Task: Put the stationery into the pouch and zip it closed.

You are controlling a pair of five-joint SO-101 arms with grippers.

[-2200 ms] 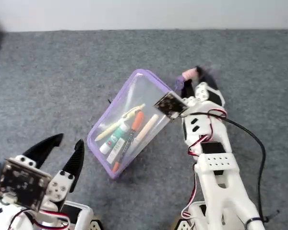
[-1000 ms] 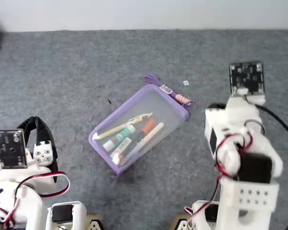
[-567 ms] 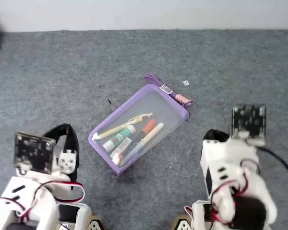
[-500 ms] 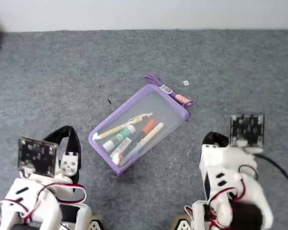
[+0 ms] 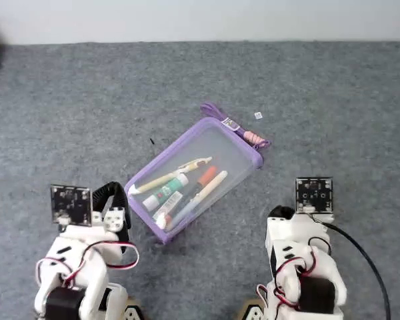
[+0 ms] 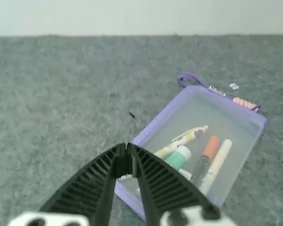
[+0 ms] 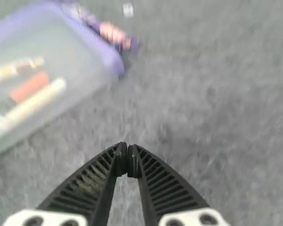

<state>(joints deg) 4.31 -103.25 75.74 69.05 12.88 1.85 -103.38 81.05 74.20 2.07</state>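
Pouch [image 5: 230, 150] lies slantwise mid-table between my arms, pens [image 5: 183, 187] inside, looks zipped. I judge it light, soft and floppy, the clear plastic a bit slick. Best hold is the purple edge seam or the pink zip pull [image 5: 255, 139] at the far corner. My left gripper [image 6: 129, 149] is closed tip to tip and empty, just beside the near corner. My right gripper [image 7: 127, 153] is likewise closed and empty, over bare table.

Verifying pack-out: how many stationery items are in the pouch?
5 visible, all lying side by side inside the zipped pouch: yellowish pen, green tube, small white item, orange marker, cream stick. More could be hidden underneath them.
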